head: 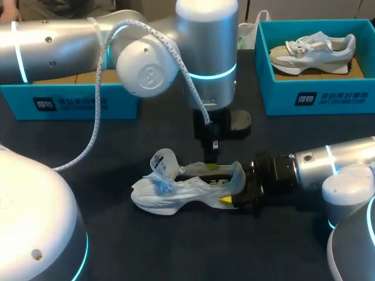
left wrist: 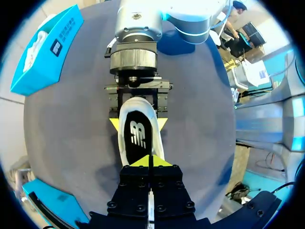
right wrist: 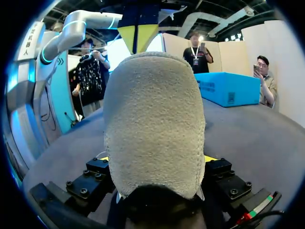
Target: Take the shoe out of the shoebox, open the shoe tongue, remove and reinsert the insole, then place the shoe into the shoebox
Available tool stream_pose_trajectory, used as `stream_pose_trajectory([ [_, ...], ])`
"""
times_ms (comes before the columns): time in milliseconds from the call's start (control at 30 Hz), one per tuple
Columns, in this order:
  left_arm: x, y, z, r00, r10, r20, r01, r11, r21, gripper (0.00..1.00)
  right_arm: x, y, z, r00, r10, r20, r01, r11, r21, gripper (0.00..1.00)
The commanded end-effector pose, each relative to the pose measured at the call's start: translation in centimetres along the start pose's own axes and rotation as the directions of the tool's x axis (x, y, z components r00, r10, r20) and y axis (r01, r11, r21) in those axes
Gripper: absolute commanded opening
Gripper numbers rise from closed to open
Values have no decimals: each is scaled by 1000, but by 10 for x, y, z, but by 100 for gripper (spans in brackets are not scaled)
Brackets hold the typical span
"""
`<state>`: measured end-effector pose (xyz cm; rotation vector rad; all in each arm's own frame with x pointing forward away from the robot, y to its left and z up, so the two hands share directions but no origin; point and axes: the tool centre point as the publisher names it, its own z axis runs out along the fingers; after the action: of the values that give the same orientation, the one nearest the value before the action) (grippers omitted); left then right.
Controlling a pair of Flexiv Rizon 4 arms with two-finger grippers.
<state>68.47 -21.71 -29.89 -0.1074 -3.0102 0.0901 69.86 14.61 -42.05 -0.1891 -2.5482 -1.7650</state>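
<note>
Lifting the black foam insole (left wrist: pixel 139 136) cleanly calls for a slow, straight pull with the white mesh running shoe (head: pixel 187 188) braced. The shoe lies on the dark counter (head: pixel 176 252), heel pinched in the right claw (head: pixel 233 190), that arm level. The left claw (left wrist: pixel 150 161), tips pressed together, hangs upright at the insole's edge.

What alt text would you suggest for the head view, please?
A white shoe stands on the dark table, heel clamped in the right end effector, while the left end effector reaches down into its opening.
</note>
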Motion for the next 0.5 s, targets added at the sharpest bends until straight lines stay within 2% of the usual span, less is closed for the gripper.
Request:
stream_pose_trajectory([
  [33,-3,-10,20,1000,13,-8,-13,1000,3,0,1,1,1,1000,1,0,-1,1000,5,0],
  [267,-11,-11,33,997,74,-21,-73,996,45,0,1,1,1,1000,1,0,-1,1000,5,0],
  [500,-12,-11,40,990,132,-40,-130,991,40,0,1,1,1,1000,1,0,-1,1000,5,0],
])
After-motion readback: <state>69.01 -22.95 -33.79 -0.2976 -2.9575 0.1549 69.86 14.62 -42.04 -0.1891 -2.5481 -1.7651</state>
